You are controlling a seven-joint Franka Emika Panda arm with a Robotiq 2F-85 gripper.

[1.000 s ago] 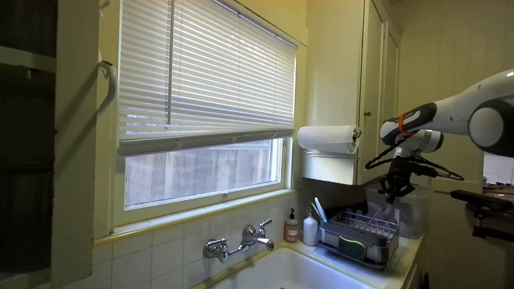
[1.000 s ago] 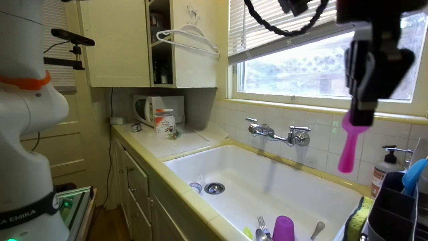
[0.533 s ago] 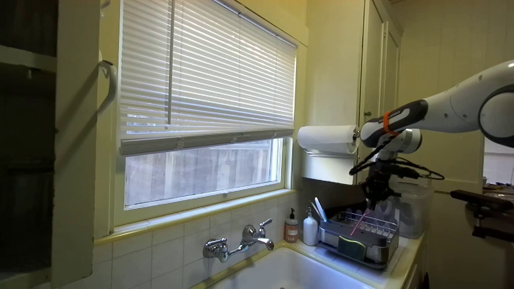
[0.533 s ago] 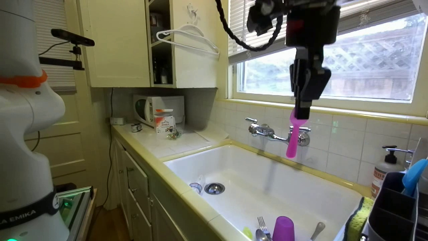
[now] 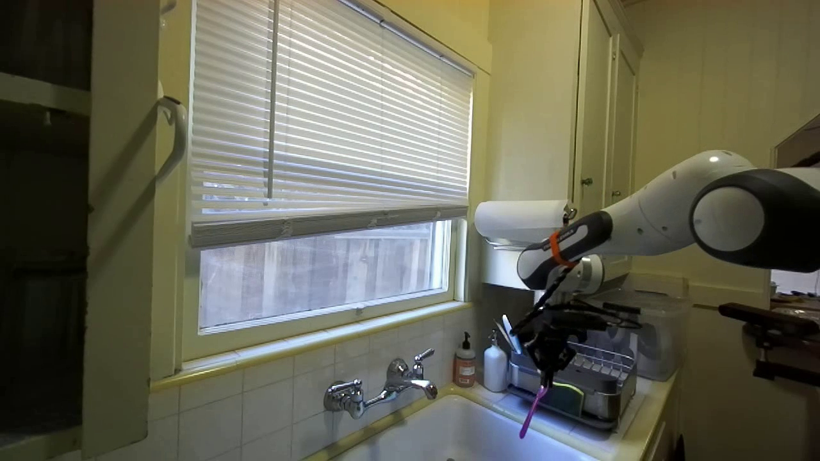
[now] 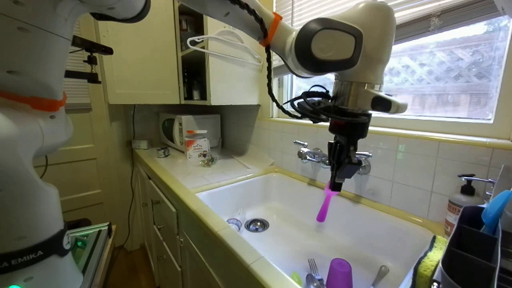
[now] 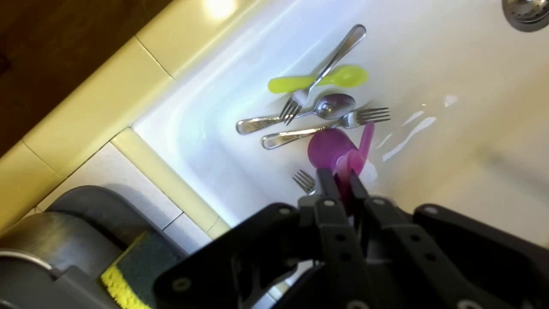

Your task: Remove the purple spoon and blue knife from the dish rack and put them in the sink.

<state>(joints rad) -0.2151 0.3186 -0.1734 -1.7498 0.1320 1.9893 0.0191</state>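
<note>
One purple spoon [image 6: 324,208]: I am holding it above the sink [image 6: 288,244], handle slanting downward.
Gripper [image 7: 340,178]: I am clamping it narrowly on the spoon's bowl end.
Blue knife [image 6: 494,208]: it is leaning in the dish rack [image 5: 602,384].
Inside the sink: through my wrist view I am seeing a purple cup [image 7: 327,148], a yellow-green spoon [image 7: 348,77], a metal spoon [image 7: 334,106] and three forks [image 7: 337,59].

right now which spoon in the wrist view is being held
The purple spoon: the gripper pinches it above the sink, while the lime-green spoon and metal spoon lie inside.
</note>
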